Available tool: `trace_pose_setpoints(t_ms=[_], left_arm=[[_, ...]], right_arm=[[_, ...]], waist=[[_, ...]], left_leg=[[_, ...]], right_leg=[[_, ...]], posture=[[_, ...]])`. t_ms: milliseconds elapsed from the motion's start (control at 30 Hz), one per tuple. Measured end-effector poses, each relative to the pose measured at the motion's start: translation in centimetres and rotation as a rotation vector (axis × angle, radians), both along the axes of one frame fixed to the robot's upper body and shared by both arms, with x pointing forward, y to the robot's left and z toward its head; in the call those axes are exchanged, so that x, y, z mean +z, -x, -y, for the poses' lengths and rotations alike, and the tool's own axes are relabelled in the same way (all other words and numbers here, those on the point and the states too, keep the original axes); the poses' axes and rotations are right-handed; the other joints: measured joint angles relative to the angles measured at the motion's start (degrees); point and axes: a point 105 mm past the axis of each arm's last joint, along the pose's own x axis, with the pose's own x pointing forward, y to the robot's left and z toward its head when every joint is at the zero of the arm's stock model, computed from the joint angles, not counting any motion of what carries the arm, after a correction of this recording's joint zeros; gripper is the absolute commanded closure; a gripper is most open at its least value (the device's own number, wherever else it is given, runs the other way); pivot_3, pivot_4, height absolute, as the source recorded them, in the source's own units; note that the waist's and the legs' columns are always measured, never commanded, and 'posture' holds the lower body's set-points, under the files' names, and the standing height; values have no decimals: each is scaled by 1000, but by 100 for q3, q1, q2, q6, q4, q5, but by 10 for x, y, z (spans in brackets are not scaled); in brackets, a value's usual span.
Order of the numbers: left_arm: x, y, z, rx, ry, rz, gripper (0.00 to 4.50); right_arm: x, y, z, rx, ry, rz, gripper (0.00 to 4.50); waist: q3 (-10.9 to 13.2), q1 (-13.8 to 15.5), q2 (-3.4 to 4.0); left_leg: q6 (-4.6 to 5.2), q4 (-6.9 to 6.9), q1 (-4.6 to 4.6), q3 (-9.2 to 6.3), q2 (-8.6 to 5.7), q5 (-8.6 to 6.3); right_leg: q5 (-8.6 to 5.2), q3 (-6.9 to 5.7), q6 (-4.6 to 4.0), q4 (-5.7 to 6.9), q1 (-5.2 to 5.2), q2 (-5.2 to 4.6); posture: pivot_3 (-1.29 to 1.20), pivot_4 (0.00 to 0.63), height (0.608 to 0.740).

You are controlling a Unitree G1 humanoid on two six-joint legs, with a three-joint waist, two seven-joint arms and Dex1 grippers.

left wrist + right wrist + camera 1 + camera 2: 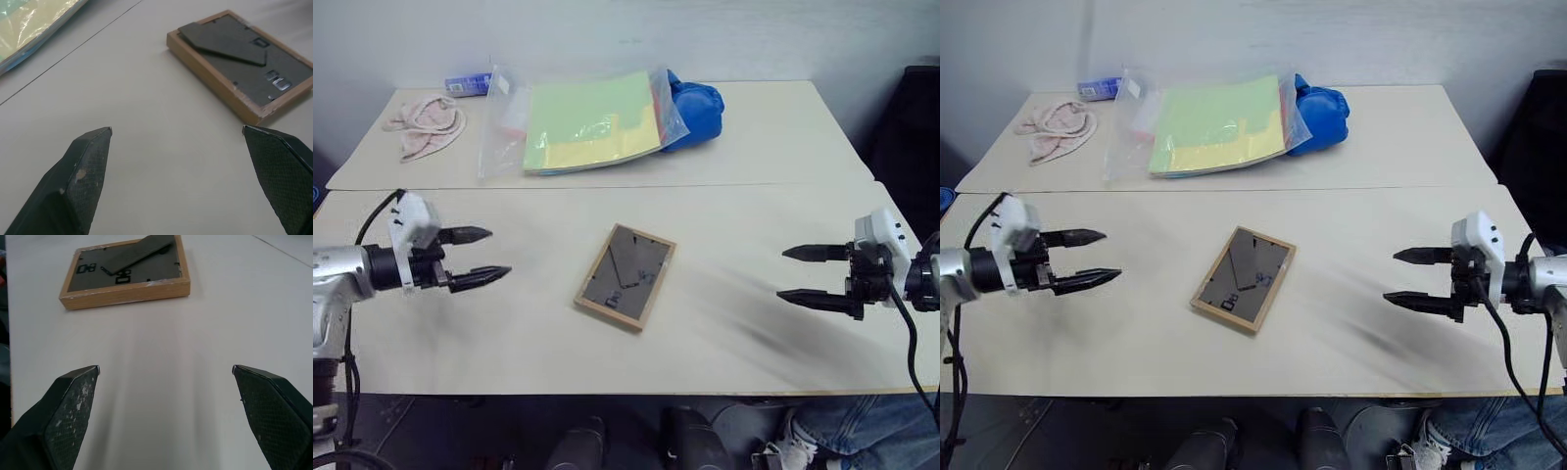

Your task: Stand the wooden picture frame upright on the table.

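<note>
Both grippers, left (475, 257) and right (815, 276), hang with fingers spread wide and empty, pointing inward at the frame (626, 275). It lies face down at picture centre on the table (754, 147), long axis tilted toward the upper right, slightly nearer the left gripper.

Frame (626, 276) – light wood, grey back

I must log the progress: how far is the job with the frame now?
Nothing is done yet. The wooden picture frame lies flat, back panel up, on the table. Left end effector and right end effector are open, apart from it. Grasping and standing remain.
</note>
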Motion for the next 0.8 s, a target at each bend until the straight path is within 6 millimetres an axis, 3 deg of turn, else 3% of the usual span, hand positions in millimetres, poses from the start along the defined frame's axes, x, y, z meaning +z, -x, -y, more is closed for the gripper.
trace_pose_setpoints(t_ms=[167, 367, 467, 700, 800], left_arm=[[-15, -1, 7, -31, -41, -63, 0], [-18, -8, 14, -43, -68, -53, 0], [-20, -23, 27, -72, -76, -28, 573], [-52, -44, 62, -232, -219, -27, 2645], [-63, -56, 79, -280, -276, -14, 3503]], right_arm=[[-1, -2, -11, 0, -24, 9, 6], [-5, -3, -15, -30, -11, 28, 6], [-6, -7, -21, -39, 2, 61, 577], [-14, -21, -54, 50, 72, 124, 2920], [-20, -35, -77, 85, 83, 157, 3868]], waist=[[1, -41, -1], [1, -11, -2], [2, 42, -4], [4, 43, -6], [5, 40, -8]], left_leg=[[-1, 4, -8, 4, 5, -1], [-2, 21, -7, 7, 3, 0], [-5, 33, -7, 8, 3, 2], [-3, 43, -17, 17, 2, 1], [-3, 57, -19, 20, 1, 1]], right_leg=[[0, 0, 1, -2, -8, 4], [4, 4, 4, 12, -5, 4], [12, 3, 3, 14, -3, 7], [16, 8, 7, 14, -12, 10], [18, 1, 10, 23, -13, 14]], posture=[[0, 150, 740], [0, 150, 740], [0, 150, 740], [0, 150, 740], [0, 150, 740]])
